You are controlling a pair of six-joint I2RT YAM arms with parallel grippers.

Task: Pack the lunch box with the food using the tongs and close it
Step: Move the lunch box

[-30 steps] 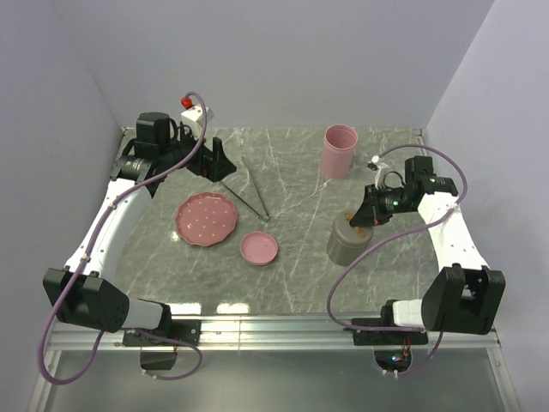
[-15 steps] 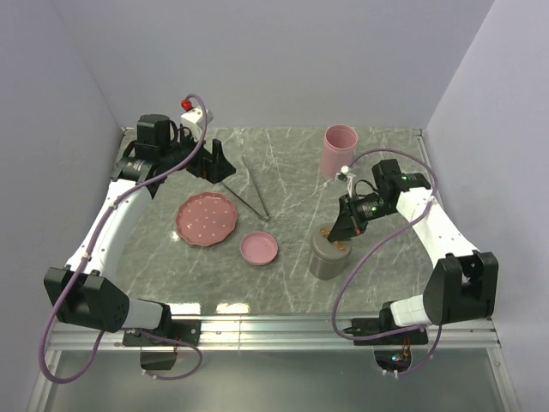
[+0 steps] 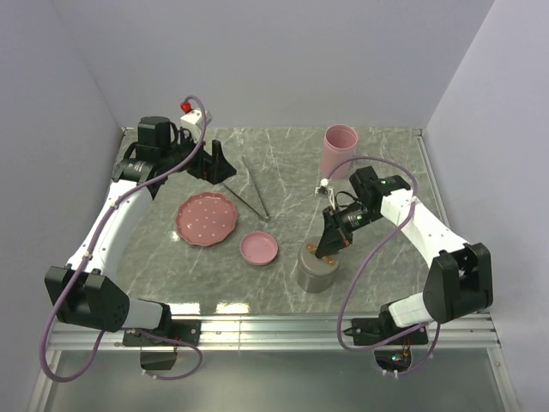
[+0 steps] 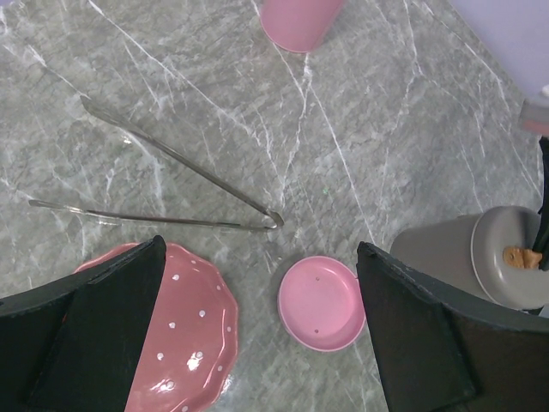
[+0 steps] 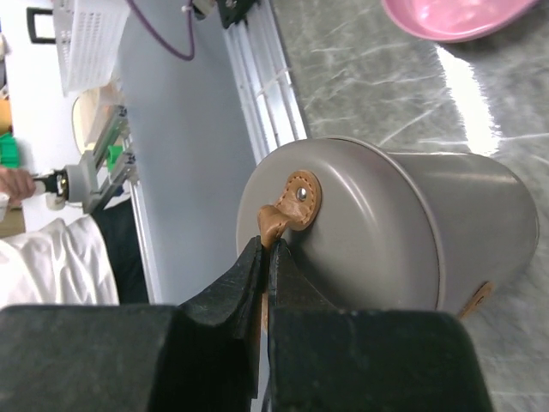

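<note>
The lunch box is a grey lidded cylinder standing near the front of the table, also in the left wrist view. My right gripper is shut on the brown leather tab of its lid. The silver tongs lie flat on the marble at the back centre. My left gripper hovers open above the table just left of the tongs, holding nothing. No food shows in any view.
A dotted pink plate lies empty at the left, a small pink dish beside it. A tall pink cup stands at the back right. Walls close in on both sides.
My right gripper, holding the lid tab, has moved left and toward the near edge, and the lunch box has gone with it. The left arm has stayed put.
</note>
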